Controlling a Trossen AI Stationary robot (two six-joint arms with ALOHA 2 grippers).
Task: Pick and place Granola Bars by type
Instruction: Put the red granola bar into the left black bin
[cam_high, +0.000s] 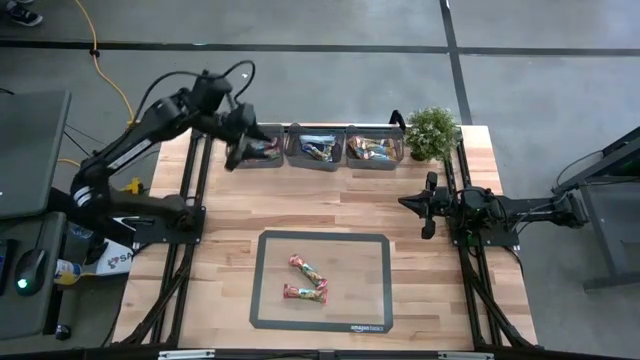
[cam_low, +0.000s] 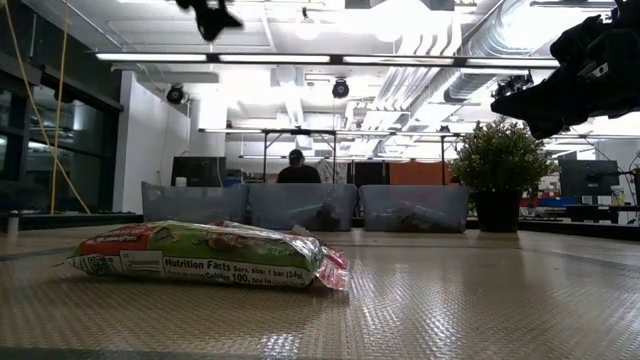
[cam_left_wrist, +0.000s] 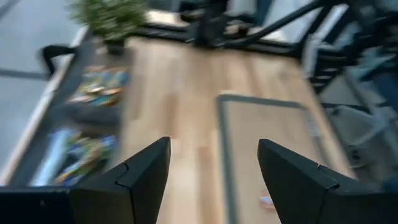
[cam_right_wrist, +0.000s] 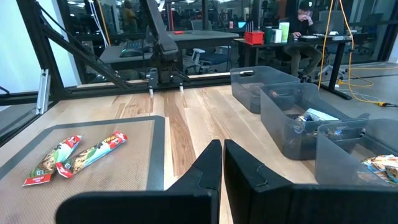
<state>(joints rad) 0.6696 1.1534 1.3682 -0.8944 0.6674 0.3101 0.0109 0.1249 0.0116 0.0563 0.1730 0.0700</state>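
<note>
Two red-and-green granola bars (cam_high: 306, 280) lie flat on the grey-edged mat (cam_high: 372, 300), touching at one end; they also show in the right wrist view (cam_right_wrist: 78, 157) and close up in the low view (cam_low: 200, 255). More granola bars lie in three grey bins (cam_high: 315, 148) along the far edge. My left gripper (cam_high: 240, 150) hangs open high above the left bin (cam_high: 265, 150), with nothing between its fingers (cam_left_wrist: 214, 149). My right gripper (cam_high: 428, 205) rests shut above the table's right side, fingers together (cam_right_wrist: 222, 155).
A potted plant (cam_high: 432, 132) stands at the far right, beside the bins. Black frame rails (cam_high: 190, 200) run along both sides of the table. Bare wood lies between the mat and the bins. A person sits in the room beyond (cam_low: 298, 170).
</note>
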